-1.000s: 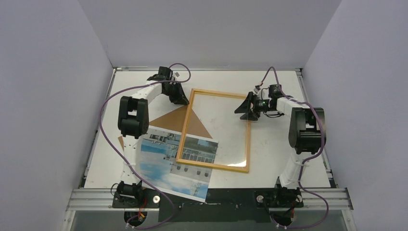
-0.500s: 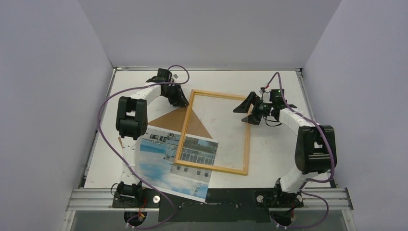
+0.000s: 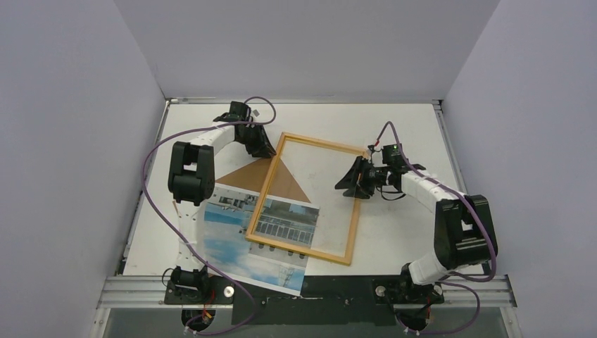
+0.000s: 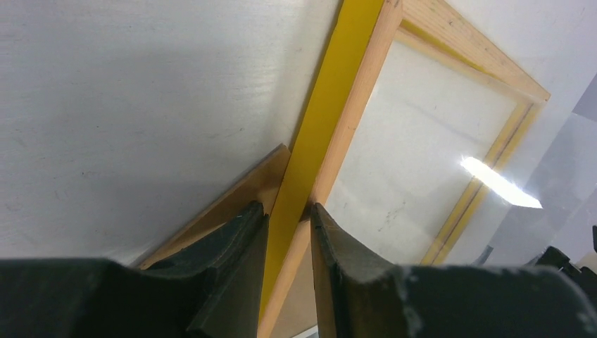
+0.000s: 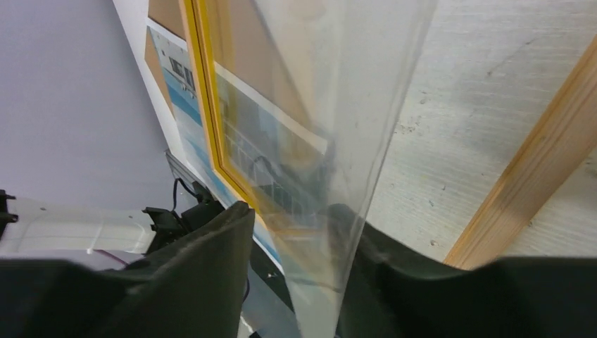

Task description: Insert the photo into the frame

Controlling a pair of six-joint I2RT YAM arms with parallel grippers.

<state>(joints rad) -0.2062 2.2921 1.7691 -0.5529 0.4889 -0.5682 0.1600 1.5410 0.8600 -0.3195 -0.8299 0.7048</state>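
Nearest the arm bases, the photo [image 3: 236,243] lies flat on the table [image 3: 401,232], printed side up. It is not in the frame yet, so I judge the main step undone. The frame [image 3: 299,251] lies askew just beyond it, wood side up, and its near-left corner overlaps the photo's far-right part. Farther on, the brown backing board [image 3: 250,176] pokes out from under the frame's left rail.

At the far-left corner, the left gripper [image 4: 286,208] is closed on the frame's yellow edge, one finger pressing each side. On the right side, the right gripper [image 5: 294,208] has its jaws apart, straddling the edge of the clear sheet [image 5: 338,84]. There is a visible gap on one side, so it is not pinching the sheet (the sheet may only be resting against the other finger).

Still to do, as I read it: seat the sheet, lay the photo in the opening, then add the board.

Compared with a second ago, the frame has swung. Its near end sits farther left and closer to the bases, covering more of the photo. The right gripper has moved inward over the frame's opening, and that arm's elbow has dropped toward the near edge. The photo, the board and the left gripper are where they were.
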